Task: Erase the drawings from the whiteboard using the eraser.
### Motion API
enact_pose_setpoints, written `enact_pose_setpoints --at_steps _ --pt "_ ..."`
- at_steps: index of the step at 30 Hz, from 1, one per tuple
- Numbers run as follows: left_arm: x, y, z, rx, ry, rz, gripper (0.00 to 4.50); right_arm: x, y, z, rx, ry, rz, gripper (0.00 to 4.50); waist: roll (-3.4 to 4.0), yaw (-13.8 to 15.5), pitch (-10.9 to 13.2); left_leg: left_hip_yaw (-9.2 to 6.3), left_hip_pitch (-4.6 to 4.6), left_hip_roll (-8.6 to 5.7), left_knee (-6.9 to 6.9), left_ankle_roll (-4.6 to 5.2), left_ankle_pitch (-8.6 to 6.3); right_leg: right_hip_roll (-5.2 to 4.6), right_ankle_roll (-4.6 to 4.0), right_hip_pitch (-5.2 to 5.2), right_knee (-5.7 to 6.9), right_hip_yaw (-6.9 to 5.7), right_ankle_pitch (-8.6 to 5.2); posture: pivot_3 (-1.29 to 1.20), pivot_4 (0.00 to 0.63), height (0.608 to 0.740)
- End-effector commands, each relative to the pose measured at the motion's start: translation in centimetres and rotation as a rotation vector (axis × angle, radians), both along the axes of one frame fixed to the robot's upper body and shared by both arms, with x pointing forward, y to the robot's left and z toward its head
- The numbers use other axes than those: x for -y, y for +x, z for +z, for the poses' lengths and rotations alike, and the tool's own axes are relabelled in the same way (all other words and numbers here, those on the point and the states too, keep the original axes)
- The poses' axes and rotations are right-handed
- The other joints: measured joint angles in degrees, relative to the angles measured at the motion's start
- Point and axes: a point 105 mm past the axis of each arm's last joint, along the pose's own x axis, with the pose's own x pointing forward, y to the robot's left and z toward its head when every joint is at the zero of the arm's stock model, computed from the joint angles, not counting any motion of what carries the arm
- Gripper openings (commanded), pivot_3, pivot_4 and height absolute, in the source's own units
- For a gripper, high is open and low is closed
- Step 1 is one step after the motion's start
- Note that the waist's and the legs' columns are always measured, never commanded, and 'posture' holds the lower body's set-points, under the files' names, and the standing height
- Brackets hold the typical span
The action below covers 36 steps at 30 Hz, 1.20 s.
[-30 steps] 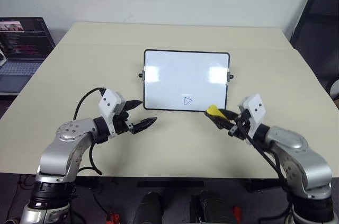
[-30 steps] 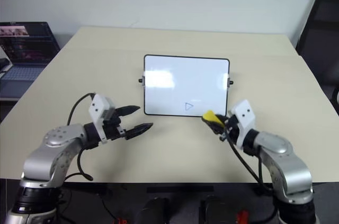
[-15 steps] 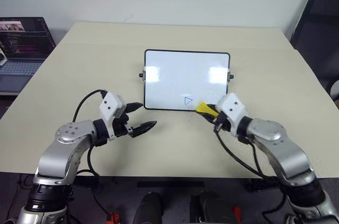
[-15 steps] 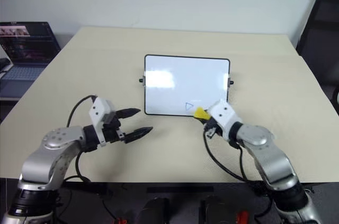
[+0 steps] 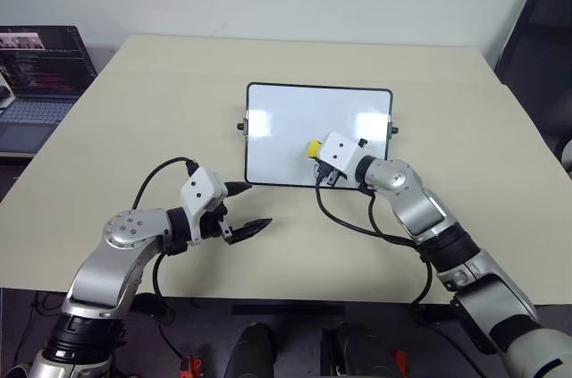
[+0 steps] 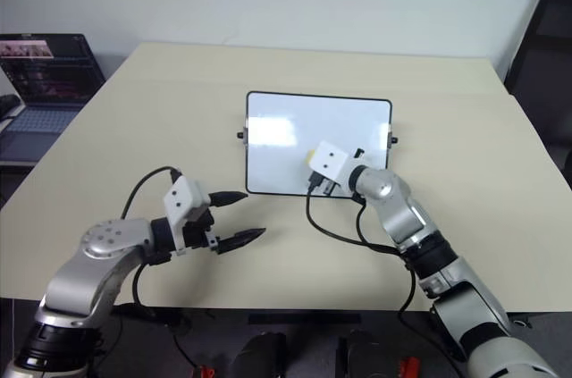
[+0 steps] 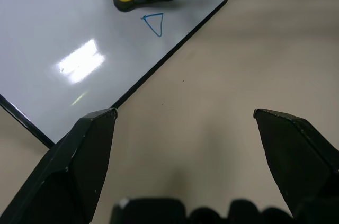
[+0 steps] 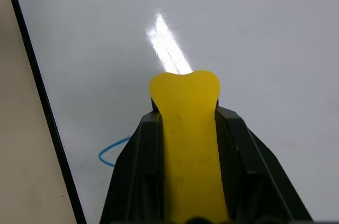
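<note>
Clamped on the eraser (image 8: 188, 144), the right gripper (image 5: 323, 157) held the yellow block over the lower part of the whiteboard (image 5: 277, 119), its tip just beside the one blue drawing visible, a small triangle (image 7: 154, 24) near the board's front edge. Left gripper (image 5: 239, 210): jaws apart, holding nothing, poised above the table (image 5: 143, 110) in front of the board's near-left corner. Across the rest of the white surface no marks could be seen, so the erasing appeared nearly complete; by this reading only the triangle remained to be wiped. A laptop (image 5: 36, 65) stood open beyond the table's left edge.
</note>
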Motion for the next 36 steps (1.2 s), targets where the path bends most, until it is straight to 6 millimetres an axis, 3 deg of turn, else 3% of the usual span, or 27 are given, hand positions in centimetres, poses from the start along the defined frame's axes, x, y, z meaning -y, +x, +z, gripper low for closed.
enact_pose_setpoints --at_steps 1,7,14,19,23,32,36 --pt "0.4 -0.3 1.0 0.046 0.006 -0.028 4.5 0.1 -0.2 -2.0 -0.047 -0.049 0.015 0.97 0.0 0.0 0.0 0.0 0.03 0.01 0.01 0.0 0.0 0.0 0.0 0.02 0.01 0.0 0.0 0.0 0.15 0.74" --pt "0.3 -0.1 1.0 0.042 -0.003 -0.026 4.5 0.1 -1.4 -3.9 -0.105 -0.073 0.059 0.97 -0.01 0.0 0.0 -0.03 0.12 0.03 0.07 0.0 0.01 0.0 0.0 0.12 0.03 -0.01 0.0 0.0 0.15 0.74" --pt "0.3 -0.1 1.0 0.04 -0.006 -0.03 4.5 1.7 0.5 -1.1 0.03 -0.018 -0.062 0.97 -0.01 0.0 0.0 -0.01 0.12 0.04 0.18 0.02 0.04 0.0 0.08 0.12 0.07 0.02 0.03 0.0 0.15 0.74" --pt "0.5 -0.2 0.8 0.038 -0.01 -0.035 4.5 2.5 -1.6 -3.9 -0.113 -0.126 0.015 0.97 -0.04 0.4 0.0 -0.04 0.09 -0.02 0.18 0.02 0.04 0.0 0.07 0.14 0.05 -0.02 0.04 0.0 0.15 0.74" --pt "0.6 -0.1 0.9 0.039 -0.011 -0.037 4.5 2.4 -2.6 -4.8 -0.152 -0.174 0.049 0.97 -0.05 0.1 0.0 -0.03 0.1 -0.01 0.18 0.02 0.04 0.0 0.07 0.15 0.02 0.0 0.03 0.0 0.15 0.74" --pt "0.6 -0.1 1.0 0.039 -0.008 -0.045 4.5 4.1 0.4 -0.4 0.021 -0.038 -0.139 0.97 -0.05 0.1 0.0 -0.01 0.14 0.05 0.22 0.04 0.08 0.01 0.28 0.14 0.08 0.01 0.0 0.0 0.15 0.74" --pt "0.7 -0.1 1.1 0.038 -0.01 -0.047 4.5 4.6 0.3 -1.1 -0.015 -0.055 -0.145 0.97 -0.06 0.2 0.0 -0.01 0.12 0.0 0.24 0.05 0.08 0.01 0.3 0.15 0.05 0.02 0.02 0.0 0.15 0.74"
